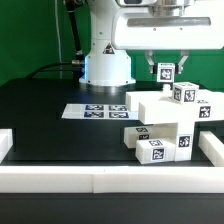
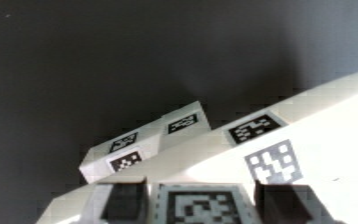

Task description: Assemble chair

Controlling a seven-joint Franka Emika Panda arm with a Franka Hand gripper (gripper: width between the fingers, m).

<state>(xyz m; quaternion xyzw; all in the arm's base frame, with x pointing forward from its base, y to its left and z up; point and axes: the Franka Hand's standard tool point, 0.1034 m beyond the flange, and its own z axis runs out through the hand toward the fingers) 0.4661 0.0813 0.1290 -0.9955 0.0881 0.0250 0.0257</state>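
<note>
The chair is made of white blocky parts with square tags, mostly joined together. The joined parts rest on the black table at the exterior view's right. My gripper hangs above the back of the joined parts. Its jaws stand on either side of a small white tagged chair part and press against it, holding it off the table. In the wrist view the same part sits between my two dark fingers, under my gripper. Beyond it lie larger white tagged parts.
The marker board lies flat in front of the robot base. Low white border rails run along the front, the exterior view's left and its right. A green wall stands behind.
</note>
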